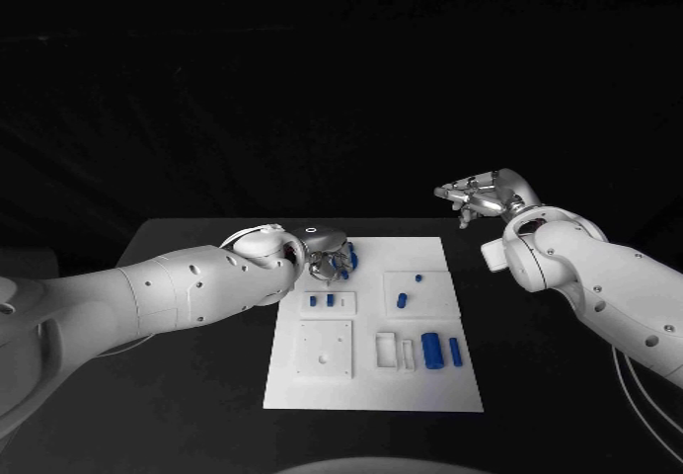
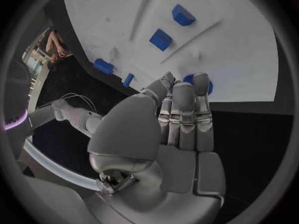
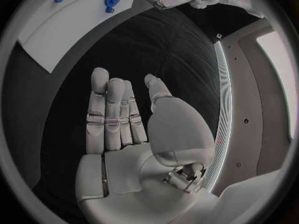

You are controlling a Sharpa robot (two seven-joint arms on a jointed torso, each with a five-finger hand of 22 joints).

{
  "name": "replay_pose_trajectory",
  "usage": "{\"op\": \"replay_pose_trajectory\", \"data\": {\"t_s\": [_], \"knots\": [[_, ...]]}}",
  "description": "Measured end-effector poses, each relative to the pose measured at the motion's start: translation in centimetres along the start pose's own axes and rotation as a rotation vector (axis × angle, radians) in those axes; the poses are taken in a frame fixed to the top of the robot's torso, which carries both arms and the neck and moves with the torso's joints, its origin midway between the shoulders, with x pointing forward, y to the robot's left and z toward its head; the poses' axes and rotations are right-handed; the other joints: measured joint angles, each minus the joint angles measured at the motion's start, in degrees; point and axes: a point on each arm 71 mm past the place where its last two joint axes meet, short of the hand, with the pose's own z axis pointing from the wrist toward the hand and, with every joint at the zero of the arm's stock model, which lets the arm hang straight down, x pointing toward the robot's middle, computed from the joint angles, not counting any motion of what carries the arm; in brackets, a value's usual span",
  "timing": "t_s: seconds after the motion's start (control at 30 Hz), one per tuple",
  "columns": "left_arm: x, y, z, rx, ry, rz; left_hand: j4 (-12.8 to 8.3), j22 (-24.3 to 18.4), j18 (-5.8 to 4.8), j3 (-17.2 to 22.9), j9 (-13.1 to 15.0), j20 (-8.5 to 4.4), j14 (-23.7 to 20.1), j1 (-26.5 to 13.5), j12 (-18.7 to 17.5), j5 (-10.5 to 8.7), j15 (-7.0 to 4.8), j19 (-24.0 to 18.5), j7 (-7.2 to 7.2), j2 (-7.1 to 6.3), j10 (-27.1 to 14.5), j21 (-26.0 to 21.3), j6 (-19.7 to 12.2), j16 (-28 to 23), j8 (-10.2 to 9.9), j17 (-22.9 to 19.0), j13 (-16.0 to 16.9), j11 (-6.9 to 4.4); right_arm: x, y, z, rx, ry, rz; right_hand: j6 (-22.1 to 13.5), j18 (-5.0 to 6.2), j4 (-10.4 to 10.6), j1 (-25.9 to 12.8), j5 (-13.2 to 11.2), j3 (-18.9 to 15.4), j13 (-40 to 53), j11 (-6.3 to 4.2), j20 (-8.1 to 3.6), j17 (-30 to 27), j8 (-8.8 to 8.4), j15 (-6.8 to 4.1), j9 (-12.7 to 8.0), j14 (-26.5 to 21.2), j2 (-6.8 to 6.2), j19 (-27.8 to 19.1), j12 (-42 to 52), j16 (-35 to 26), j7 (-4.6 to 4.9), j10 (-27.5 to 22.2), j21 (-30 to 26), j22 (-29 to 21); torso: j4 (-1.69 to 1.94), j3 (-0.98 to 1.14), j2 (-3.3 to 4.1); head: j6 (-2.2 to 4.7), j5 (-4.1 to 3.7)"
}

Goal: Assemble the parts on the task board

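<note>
At the far left corner of the task board (image 1: 373, 393), my left hand (image 1: 328, 259) is curling over a blue part (image 1: 351, 259), grasp uncertain; my right hand (image 1: 482, 197) is hovering open, well apart.

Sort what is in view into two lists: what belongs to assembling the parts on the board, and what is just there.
Belongs to the job:
task board
blue parts on it, such as the cylinder and the small piece
left hand, over the board's far left corner by a blue part
right hand, raised off the board

Just there:
black table
</note>
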Motion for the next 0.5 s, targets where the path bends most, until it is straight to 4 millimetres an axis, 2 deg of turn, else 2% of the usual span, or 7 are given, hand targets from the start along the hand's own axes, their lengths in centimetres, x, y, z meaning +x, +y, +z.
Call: {"op": "replay_pose_trajectory", "data": {"t_s": [0.23,0.5], "knots": [[-1.2,0.9,-0.9,-0.023,-0.011,-0.028,0.0,0.0,-0.01,0.0,0.0,-0.22,0.0,0.0,0.0,-0.18,0.00,-0.2,-0.02,0.00,0.0,0.0,0.0,0.0,-0.1,0.0,0.0,0.00,-0.1,-0.1,0.0,0.002,-0.001,-0.002,0.0,0.01,0.0,0.0,0.0,0.0,0.0,0.00,0.00,0.0,0.00,0.00,0.0,0.0,0.00,0.0,0.0,0.0,0.00,0.0,0.0,0.0,-0.03,0.00,0.01,-0.04,0.05],[-1.5,2.1,-1.8,-0.054,0.004,-0.041,0.1,0.0,-0.04,-0.1,0.0,-0.33,0.0,0.0,0.0,-0.34,0.00,-0.3,-0.07,0.00,0.0,0.0,-0.1,-0.1,-0.2,-0.2,0.0,0.00,-0.3,-0.3,0.0,0.006,-0.003,-0.005,0.0,0.01,0.0,0.0,0.0,0.0,0.0,0.00,0.00,0.0,0.00,0.00,0.0,0.0,0.00,0.0,0.0,0.0,0.00,0.0,0.0,0.0,-0.04,0.00,0.03,-0.09,0.15]]}}
